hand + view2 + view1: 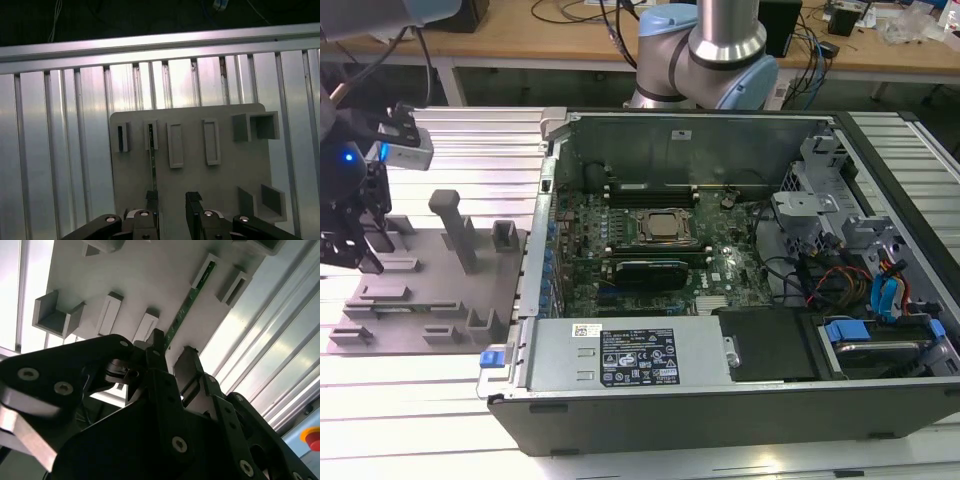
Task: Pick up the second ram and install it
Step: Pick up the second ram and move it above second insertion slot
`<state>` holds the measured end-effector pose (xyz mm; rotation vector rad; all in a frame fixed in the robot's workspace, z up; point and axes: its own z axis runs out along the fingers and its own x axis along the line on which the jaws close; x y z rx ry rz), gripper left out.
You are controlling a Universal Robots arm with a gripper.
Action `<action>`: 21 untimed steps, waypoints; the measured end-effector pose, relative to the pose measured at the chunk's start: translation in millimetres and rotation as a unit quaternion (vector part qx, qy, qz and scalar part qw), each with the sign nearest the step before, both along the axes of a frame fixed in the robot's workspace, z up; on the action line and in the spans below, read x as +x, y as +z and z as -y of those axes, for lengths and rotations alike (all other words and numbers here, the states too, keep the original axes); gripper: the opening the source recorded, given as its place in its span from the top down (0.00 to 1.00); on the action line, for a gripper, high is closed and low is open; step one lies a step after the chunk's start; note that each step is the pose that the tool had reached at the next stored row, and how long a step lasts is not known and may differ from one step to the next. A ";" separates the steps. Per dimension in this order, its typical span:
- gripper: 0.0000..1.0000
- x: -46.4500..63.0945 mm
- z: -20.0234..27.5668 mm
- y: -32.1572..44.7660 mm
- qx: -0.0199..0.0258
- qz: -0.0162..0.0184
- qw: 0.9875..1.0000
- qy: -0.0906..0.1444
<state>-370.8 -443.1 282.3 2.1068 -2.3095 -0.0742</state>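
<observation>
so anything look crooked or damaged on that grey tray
Nothing broken or spilled. The slim green ram stick stands straight in its slot on the grey plastic holder tray. In the first wrist view it lines up with one finger of the open black gripper, not the gap between, possibly camera angle.

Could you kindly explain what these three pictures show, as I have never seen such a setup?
A robot arm works at a ribbed metal table. The exterior view, from a camera off the arm, shows an open computer case and, beside it, a grey holder tray. Both wrist views come from cameras on the arm, looking past its black pincer. The pincer is open, holding nothing, close over a slim green RAM stick standing on edge in the tray.
</observation>
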 end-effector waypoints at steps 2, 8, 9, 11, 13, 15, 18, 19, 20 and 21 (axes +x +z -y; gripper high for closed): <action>0.66 0.0 1.5 -2.6 0.000 0.000 1.000 0.000; 0.66 -0.1 2.9 -12.2 0.000 0.000 1.000 0.000; 0.66 0.0 3.0 -13.8 0.000 0.000 1.000 0.000; 0.66 0.0 2.9 -15.5 0.000 0.000 1.000 0.000; 0.66 0.0 3.0 -17.6 0.000 0.000 1.000 0.000; 0.66 0.0 2.9 -19.2 0.000 0.000 1.000 0.000; 0.66 0.0 3.0 -22.5 0.000 0.000 1.000 0.000; 0.66 0.0 3.0 -24.1 0.000 0.000 1.000 0.000; 0.66 -0.1 3.0 -25.4 0.000 0.000 1.000 0.000; 0.66 0.0 3.0 -27.3 0.000 0.000 1.000 0.000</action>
